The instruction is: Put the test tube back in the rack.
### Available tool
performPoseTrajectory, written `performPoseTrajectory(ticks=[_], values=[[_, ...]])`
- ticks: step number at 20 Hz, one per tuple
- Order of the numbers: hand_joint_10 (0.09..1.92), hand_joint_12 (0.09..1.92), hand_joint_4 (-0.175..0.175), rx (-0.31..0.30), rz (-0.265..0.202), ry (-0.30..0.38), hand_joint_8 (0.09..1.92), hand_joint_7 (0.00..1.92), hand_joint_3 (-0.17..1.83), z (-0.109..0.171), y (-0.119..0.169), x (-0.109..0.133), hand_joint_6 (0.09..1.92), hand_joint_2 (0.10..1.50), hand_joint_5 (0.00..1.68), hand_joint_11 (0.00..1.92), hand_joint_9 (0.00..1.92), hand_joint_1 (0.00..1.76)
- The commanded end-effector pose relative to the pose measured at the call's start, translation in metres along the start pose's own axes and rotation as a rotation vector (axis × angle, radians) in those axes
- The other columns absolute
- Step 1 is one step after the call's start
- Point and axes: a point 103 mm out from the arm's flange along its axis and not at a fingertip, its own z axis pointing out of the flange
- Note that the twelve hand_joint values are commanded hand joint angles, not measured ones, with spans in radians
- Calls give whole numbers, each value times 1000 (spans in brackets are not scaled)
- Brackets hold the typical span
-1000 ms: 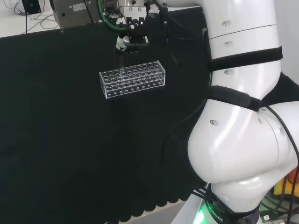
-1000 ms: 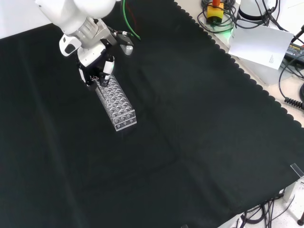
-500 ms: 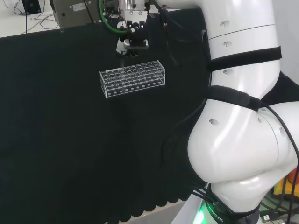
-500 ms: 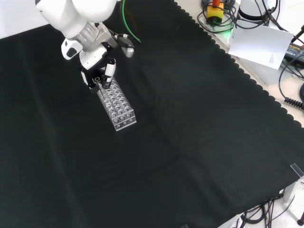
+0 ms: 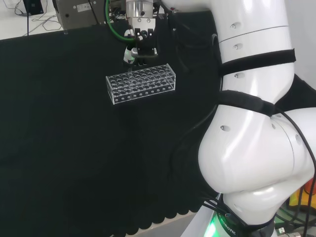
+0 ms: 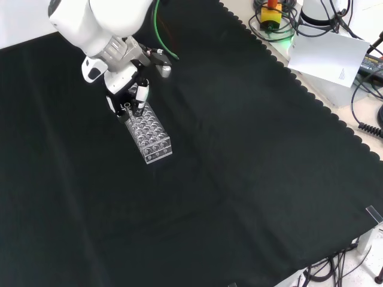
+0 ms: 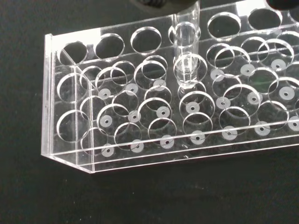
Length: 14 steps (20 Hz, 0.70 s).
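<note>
I have the hand [image 5: 138, 47] right over the far left part of the clear rack [image 5: 140, 83] in the head view, and its fingers are curled around the top of the test tube [image 7: 185, 51], pinching it so it hangs straight down. In the wrist view the tube goes down through a hole in the top plate of the rack, and its round end sits partway inside, above the bottom plate. So I think the tube is going in but is not all the way down yet. The rack lies on the black surface [image 6: 251, 149] with nothing to hold it still. If I push down a little off to one side, the tube may catch on the edge of a lower hole and get stuck, or tip the light rack. If I let go too soon, the tube may drop and bang the bottom.
</note>
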Motion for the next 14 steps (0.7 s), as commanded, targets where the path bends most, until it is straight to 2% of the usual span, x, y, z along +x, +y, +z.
performPoseTrajectory(ticks=[1,11,14], values=[[390,786,-175,11,-1,1,613,1671,-175,8,0,0,310,1044,1391,1366,1676,1234],[392,786,-175,27,-4,2,615,1670,-175,15,0,0,310,1044,1391,1365,1675,1234],[411,800,-175,65,-8,20,635,1659,-175,16,2,1,332,1048,1379,1352,1663,1233]])
